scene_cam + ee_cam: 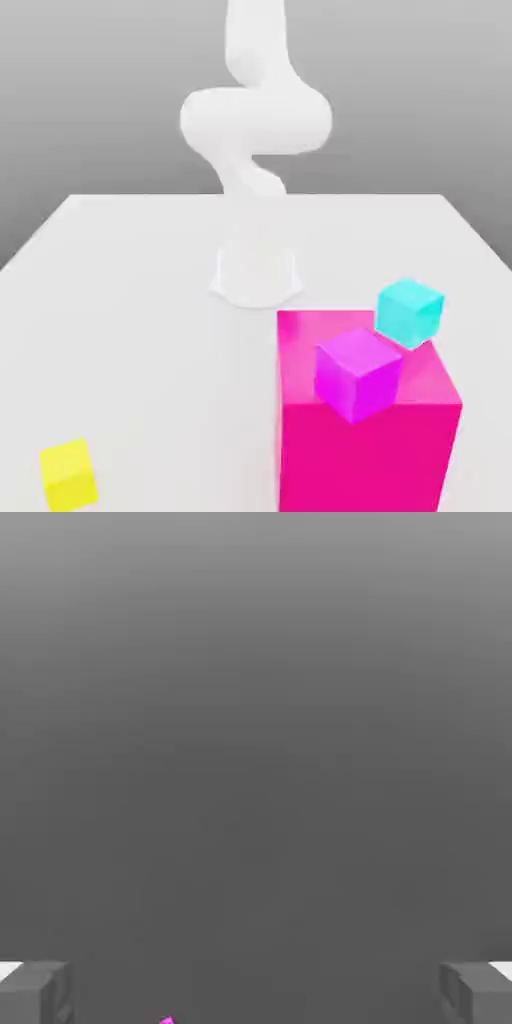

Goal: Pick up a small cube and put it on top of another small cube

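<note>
nothing is stacked yet: the purple cube [357, 374] and the cyan cube [409, 311] are seen on the large pink block [366, 440], side by side, while the yellow cube [69, 474] lies well apart on the counter [130, 300]. the arm [255, 120] is raised upright; the fingers [36, 990] are spread wide, holding nothing.

Purple cube [357, 374] and cyan cube [409, 311] apart atop magenta block [365, 440]; yellow cube [69, 473] on table.
</note>
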